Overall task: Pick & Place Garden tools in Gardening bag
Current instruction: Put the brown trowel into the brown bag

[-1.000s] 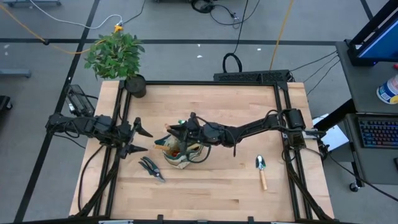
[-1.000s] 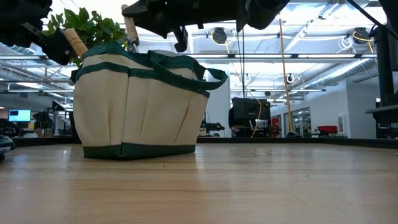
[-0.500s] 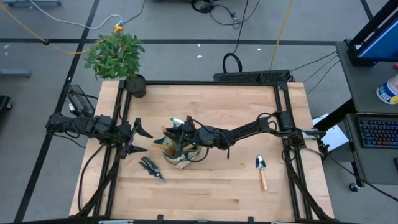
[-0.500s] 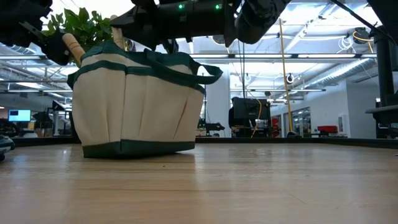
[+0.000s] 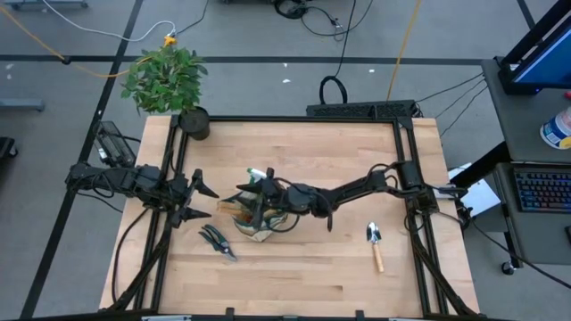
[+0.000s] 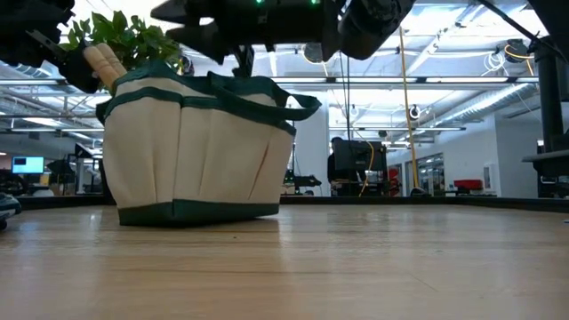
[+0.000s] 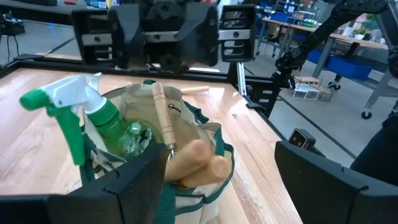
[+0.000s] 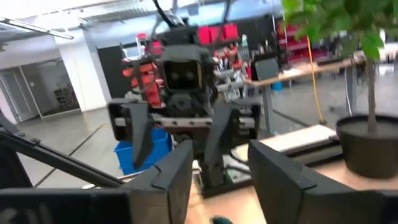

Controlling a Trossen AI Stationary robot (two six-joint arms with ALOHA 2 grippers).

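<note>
Shears point(image 5: 217, 240) left on the table look stiff and light, best gripped mid-handle by the open-jawed left gripper point(image 5: 198, 201); right gripper point(image 5: 259, 198), jaws apart, hovers above the bag point(image 5: 259, 223).

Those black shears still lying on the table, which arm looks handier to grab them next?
The left. Its claw waits open just beside the pruning shears, while the right claw is over the gardening bag. The trowel lies nearer the right arm's base.
</note>
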